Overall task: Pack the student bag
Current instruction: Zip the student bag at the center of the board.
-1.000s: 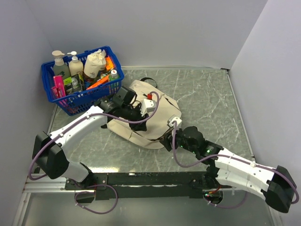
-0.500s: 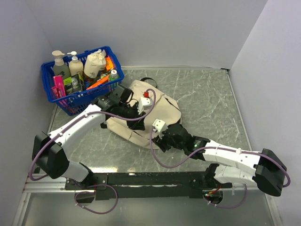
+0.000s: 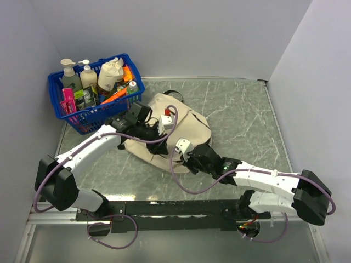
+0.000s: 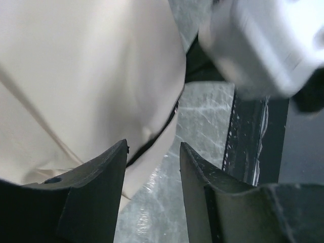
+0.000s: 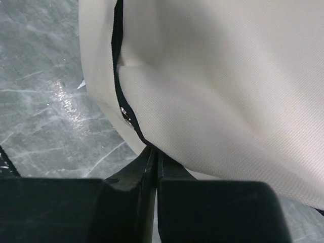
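Right tool advanced; only wrist view shows it closed against student bag.

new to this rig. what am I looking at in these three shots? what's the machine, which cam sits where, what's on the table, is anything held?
These are two robot arms bolted at the near edge of a table. The overhead picture comes from a fixed camera above and behind them, so the left arm is on the left and the right arm on the right. The other two pictures come from a camera on each wrist, looking out past that arm's own jaws.

On the table lie a cream backpack and, in the far left corner, a blue basket full of bottles and small items.

Both arms reach to the backpack's near edge. The right arm's jaws are shut and appear to pinch its black zipper trim. The left arm's jaws stand open at the fabric's edge, gripping nothing.
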Controlling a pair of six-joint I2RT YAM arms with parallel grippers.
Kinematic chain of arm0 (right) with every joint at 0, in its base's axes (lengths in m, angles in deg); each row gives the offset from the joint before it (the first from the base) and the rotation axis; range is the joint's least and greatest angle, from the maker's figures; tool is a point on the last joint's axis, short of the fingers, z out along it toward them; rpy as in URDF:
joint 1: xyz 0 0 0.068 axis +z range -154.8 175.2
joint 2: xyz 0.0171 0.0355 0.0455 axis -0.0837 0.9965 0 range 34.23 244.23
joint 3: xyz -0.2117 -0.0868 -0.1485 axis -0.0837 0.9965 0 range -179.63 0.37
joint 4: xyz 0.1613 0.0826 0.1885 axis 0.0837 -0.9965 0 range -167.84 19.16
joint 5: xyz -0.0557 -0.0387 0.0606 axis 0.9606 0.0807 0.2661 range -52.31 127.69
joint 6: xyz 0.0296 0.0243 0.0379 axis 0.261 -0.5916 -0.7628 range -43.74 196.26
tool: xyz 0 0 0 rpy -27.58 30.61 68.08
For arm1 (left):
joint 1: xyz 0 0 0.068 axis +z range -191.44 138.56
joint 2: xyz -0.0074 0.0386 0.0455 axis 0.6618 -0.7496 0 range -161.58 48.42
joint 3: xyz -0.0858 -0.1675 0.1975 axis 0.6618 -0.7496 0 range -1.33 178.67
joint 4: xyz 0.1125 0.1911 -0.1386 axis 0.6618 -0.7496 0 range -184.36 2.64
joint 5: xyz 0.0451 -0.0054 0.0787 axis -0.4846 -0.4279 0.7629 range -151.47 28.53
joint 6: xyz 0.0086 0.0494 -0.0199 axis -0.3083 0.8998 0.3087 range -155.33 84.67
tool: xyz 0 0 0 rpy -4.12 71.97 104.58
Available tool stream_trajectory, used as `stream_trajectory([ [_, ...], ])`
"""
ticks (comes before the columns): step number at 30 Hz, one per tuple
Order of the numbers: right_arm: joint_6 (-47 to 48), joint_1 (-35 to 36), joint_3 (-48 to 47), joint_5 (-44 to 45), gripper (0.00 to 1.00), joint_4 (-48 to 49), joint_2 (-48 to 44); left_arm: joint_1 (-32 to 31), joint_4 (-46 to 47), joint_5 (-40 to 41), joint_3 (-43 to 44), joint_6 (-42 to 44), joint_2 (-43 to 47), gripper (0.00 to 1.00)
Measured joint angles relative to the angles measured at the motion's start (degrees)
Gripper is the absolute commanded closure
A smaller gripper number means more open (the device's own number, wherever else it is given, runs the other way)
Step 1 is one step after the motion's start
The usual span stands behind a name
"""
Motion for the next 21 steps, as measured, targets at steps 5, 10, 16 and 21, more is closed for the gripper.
stream_trajectory([
  [5, -3.6, 0.1, -0.4, -0.6, 1.0, -3.1, -3.9, -0.9, 1.6, -0.3, -6.8, 1.0, 0.4, 0.52],
  [10, -8.8, 0.9, -0.7, -1.5, 1.0, -5.7, -6.2, -5.2, 2.6, -0.2, -9.4, 3.1, 0.2, 0.55],
  [16, -14.1, 1.6, -1.4, -1.2, 1.0, -8.0, -6.3, -7.0, 4.9, 0.2, -9.1, 4.2, -1.2, 0.56],
  [21, -16.5, 1.9, -2.2, -0.7, 0.99, -10.1, -6.3, -7.0, 7.5, 1.4, -9.1, 5.4, -1.9, 0.57],
])
